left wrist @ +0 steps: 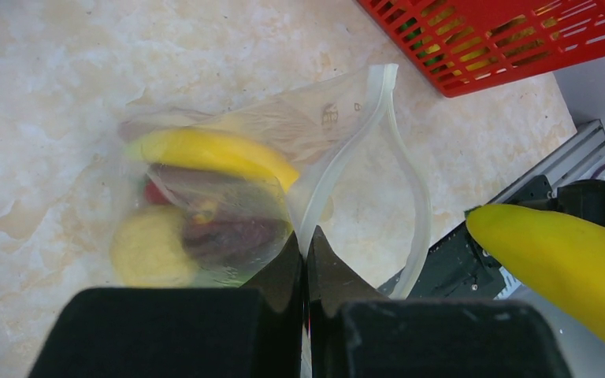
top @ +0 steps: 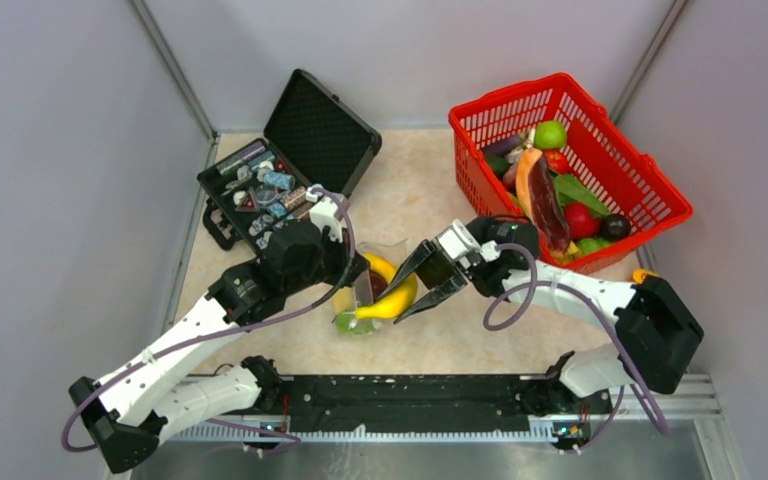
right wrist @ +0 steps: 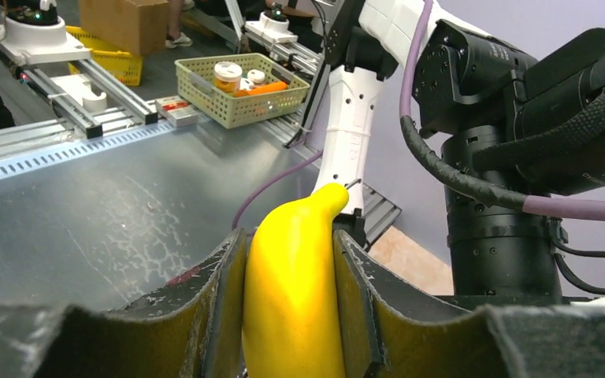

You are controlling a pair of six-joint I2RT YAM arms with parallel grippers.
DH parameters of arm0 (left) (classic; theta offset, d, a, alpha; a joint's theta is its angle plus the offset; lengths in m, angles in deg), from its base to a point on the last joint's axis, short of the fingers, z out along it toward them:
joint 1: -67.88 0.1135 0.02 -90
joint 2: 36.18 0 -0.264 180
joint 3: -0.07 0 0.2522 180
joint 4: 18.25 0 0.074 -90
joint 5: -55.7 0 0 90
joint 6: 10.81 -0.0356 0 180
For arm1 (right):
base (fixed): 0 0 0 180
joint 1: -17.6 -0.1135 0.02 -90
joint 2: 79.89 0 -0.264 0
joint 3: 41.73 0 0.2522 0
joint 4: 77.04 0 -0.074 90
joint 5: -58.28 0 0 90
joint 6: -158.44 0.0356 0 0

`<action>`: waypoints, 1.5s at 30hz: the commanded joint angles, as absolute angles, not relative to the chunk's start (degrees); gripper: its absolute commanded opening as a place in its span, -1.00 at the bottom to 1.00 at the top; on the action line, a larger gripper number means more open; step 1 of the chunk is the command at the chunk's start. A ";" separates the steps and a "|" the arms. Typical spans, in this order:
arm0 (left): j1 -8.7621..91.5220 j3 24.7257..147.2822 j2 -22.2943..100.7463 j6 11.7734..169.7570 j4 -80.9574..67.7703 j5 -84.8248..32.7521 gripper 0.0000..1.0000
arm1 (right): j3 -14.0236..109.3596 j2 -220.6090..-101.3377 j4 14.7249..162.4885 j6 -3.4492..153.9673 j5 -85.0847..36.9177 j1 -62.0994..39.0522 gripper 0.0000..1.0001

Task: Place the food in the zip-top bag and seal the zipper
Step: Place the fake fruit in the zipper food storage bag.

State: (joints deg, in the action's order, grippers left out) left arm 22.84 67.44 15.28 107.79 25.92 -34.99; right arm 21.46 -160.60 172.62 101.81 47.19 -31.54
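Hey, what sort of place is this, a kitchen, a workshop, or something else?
Most likely a robotics lab cell. A left arm and right arm are bolted to a rail at a walled-in table. The right wrist view shows aluminium rails and a basket of props beyond.

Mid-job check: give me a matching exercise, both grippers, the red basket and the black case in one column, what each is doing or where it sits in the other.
Column 1
1. left gripper
2. right gripper
3. red basket
4. black case

Column 2
A. lid open, far left
B. closed around a yellow banana
C. standing far right
D. shut on the zipper

Pairs: 1-D, 2-B, 3-C, 4-A
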 commanded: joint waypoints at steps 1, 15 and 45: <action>22.88 70.40 14.14 107.18 21.85 -31.37 -1.00 | 23.76 -159.80 157.77 87.91 47.56 -32.26 -1.00; 22.88 71.62 7.16 103.92 25.66 -28.52 -1.00 | 37.90 -161.31 78.83 29.68 33.33 -31.11 -1.00; 22.84 75.89 12.12 98.89 37.33 -33.16 -1.00 | 29.48 -149.45 83.62 30.79 26.69 -30.26 -1.00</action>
